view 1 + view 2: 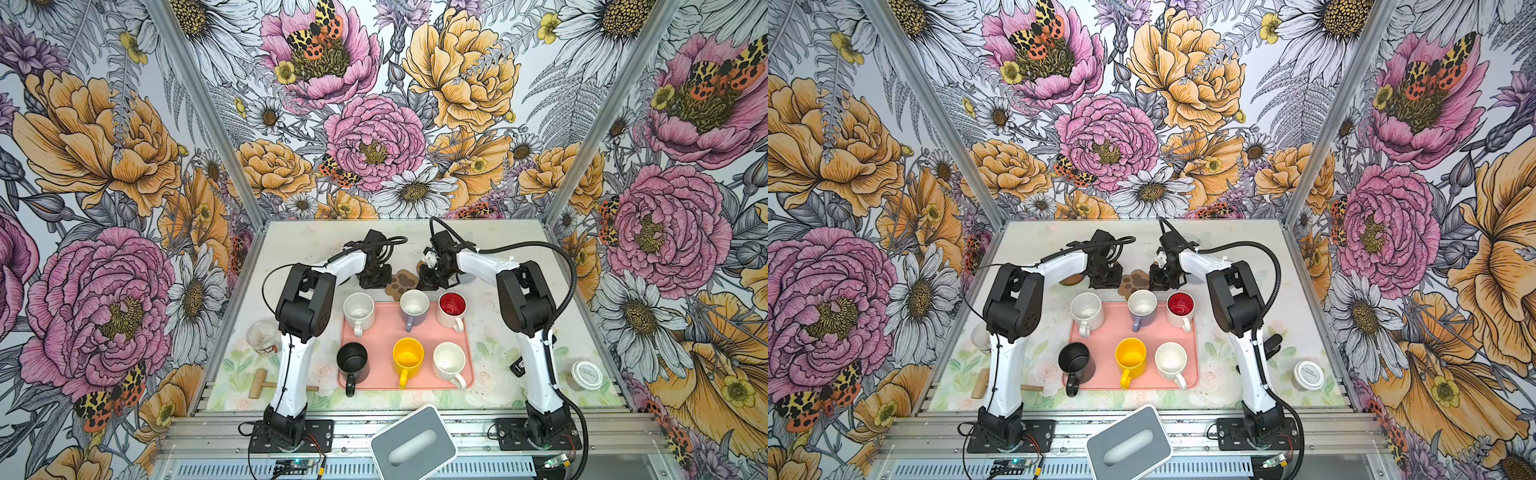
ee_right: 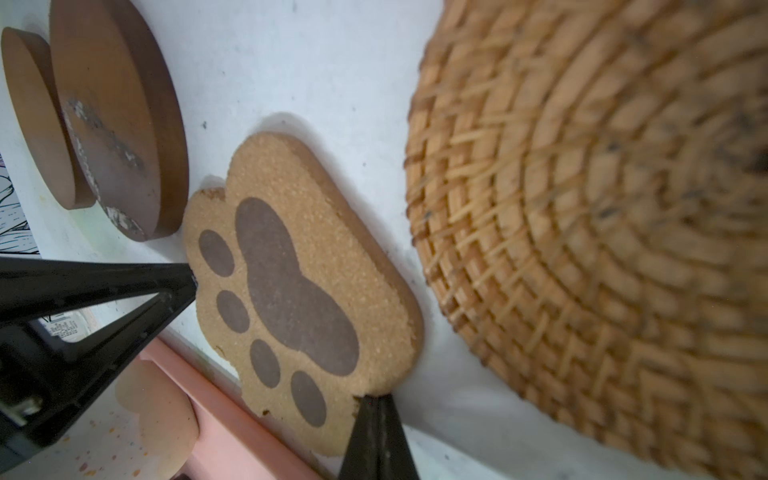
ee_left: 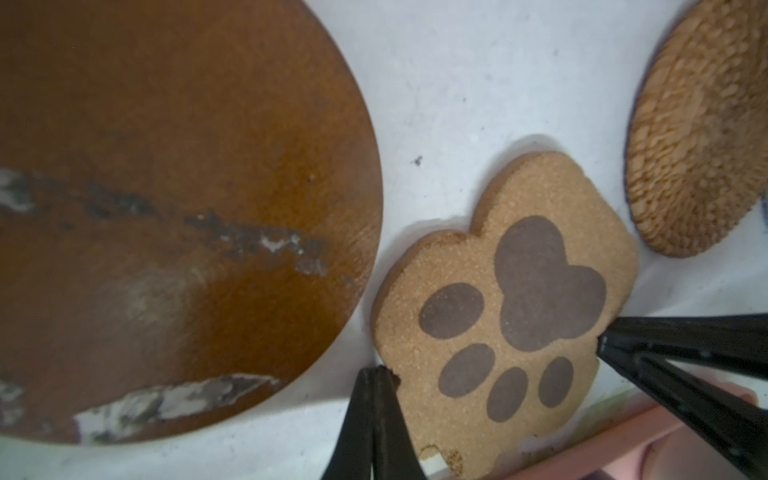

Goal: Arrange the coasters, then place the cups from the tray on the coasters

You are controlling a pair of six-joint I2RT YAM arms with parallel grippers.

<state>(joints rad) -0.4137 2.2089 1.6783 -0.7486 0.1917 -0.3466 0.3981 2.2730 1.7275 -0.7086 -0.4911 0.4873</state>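
Flat on the desk (image 1: 299, 245), just beyond the far rim of the pink tray (image 1: 382, 332): the paw-print coaster (image 1: 402, 284); against one edge of it, the left pincer (image 3: 380, 372), tips pressed together; against the opposite edge, the right pincer (image 2: 372, 399), likewise pressed together; just beside the paw print on the left arm's side, a scuffed brown disc coaster (image 2: 120, 124), with a second brown disc (image 2: 33, 116) partly hidden behind it; on the right arm's side, near but apart, the tan rattan coaster (image 2: 602, 208); upright on the tray in two rows of three: white cup (image 1: 358, 309), lavender cup (image 1: 413, 307), red-lined cup (image 1: 452, 307), black cup (image 1: 352, 359), yellow cup (image 1: 408, 355), cream-white cup (image 1: 449, 360).
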